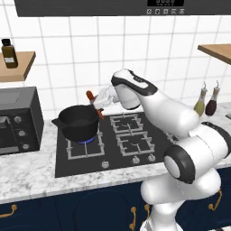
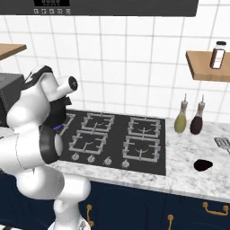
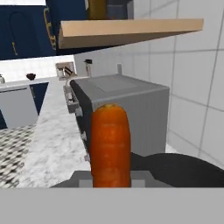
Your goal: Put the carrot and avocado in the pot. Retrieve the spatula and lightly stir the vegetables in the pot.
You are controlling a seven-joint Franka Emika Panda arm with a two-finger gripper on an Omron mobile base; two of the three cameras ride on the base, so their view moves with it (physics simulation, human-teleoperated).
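My gripper (image 1: 99, 106) is shut on the carrot (image 1: 91, 96), a slim orange piece held tilted just above the right rim of the black pot (image 1: 79, 122). The pot stands on the front left burner, over a blue flame. In the hand view the carrot (image 3: 110, 144) stands up between my fingers, with the pot's dark rim (image 3: 186, 169) low on the right. The avocado (image 2: 203, 165), a dark oval, lies on the marble counter right of the stove. The spatula (image 2: 223, 143) lies at the far right edge of that counter.
A grey toaster oven (image 1: 18, 119) stands left of the pot, close to it. The stove (image 1: 131, 135) has four free burners. Two bottles (image 2: 181, 117) (image 2: 197, 119) stand by the wall right of the stove. Wooden shelves (image 1: 16, 67) (image 2: 206, 67) carry one bottle each.
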